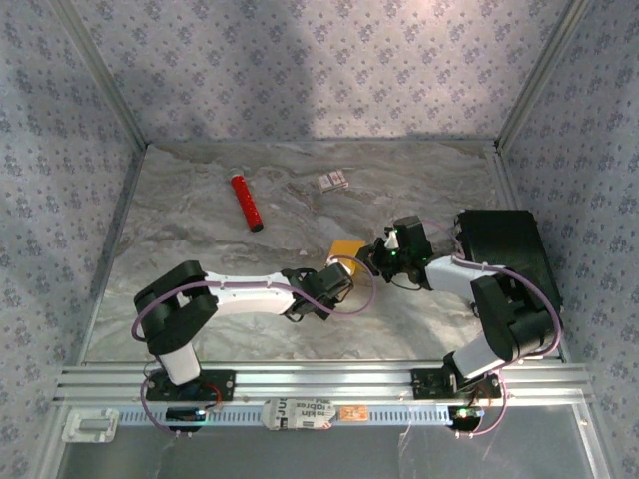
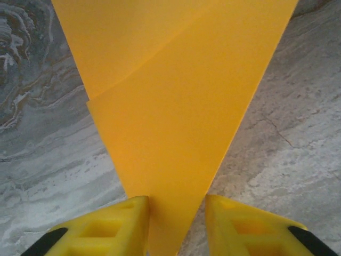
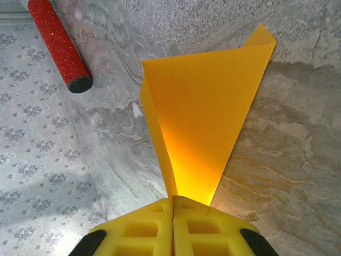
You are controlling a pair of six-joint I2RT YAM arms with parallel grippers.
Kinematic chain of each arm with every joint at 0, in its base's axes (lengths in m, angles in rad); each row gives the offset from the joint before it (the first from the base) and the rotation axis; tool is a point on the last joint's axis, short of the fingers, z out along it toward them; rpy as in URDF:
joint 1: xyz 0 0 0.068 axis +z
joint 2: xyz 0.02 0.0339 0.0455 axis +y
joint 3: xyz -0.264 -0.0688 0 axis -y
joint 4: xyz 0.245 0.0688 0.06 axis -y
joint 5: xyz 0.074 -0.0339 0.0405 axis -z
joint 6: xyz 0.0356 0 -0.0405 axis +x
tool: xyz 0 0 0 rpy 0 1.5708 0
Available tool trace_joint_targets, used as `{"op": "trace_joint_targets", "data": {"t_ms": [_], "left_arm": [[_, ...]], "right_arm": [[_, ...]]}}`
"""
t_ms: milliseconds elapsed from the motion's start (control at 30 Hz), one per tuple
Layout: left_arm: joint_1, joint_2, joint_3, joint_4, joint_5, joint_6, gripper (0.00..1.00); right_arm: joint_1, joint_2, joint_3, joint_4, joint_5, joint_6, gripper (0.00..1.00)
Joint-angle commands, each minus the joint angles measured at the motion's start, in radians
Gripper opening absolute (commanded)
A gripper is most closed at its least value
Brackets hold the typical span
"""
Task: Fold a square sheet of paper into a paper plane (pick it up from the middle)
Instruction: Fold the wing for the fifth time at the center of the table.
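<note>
Grey marbled tabletop (image 1: 200,319), patterned walls around. Near the middle, folded orange-yellow paper (image 3: 202,117), where both arms meet. Right claw (image 3: 172,213): fingers pressed together, pinching the paper's narrow end, sheet widening away from it. Left claw (image 2: 177,224): fingers apart, the paper's pointed corner lying in the gap, a fold edge crossing the sheet. Red tube (image 1: 247,203) well apart, toward the far left; small white card (image 1: 333,181) farther back. Black box (image 1: 504,249) at the right edge.
</note>
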Motion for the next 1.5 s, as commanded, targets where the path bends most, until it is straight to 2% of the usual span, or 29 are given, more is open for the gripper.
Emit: {"op": "trace_joint_targets", "data": {"t_ms": [0,300,533,700,867,1033,1433,1467], "left_arm": [[-0.007,0.007,0.032,-0.027,-0.026,0.000,0.29],[-0.007,-0.017,0.019,-0.003,-0.025,-0.003,0.26],[-0.007,-0.002,0.027,-0.018,-0.036,-0.006,0.18],[-0.007,-0.001,0.024,-0.023,-0.047,-0.010,0.17],[-0.007,-0.006,0.020,-0.023,-0.060,-0.003,0.22],[-0.007,0.000,0.028,-0.028,-0.067,0.011,0.23],[-0.007,0.005,0.031,-0.030,-0.068,0.014,0.16],[-0.007,0.004,0.032,-0.030,-0.068,0.016,0.13]], "right_arm": [[0.006,-0.024,-0.001,-0.002,0.014,0.013,0.08],[0.007,-0.024,-0.005,-0.007,0.017,0.008,0.08],[0.008,-0.023,-0.006,-0.008,0.017,0.006,0.09],[0.009,-0.023,-0.008,-0.007,0.020,0.007,0.09],[0.008,-0.023,-0.006,-0.008,0.017,0.004,0.08],[0.009,-0.022,-0.005,-0.007,0.016,0.001,0.08],[0.008,-0.022,-0.004,-0.005,0.014,0.000,0.08],[0.010,-0.022,-0.004,-0.006,0.014,0.000,0.08]]}}
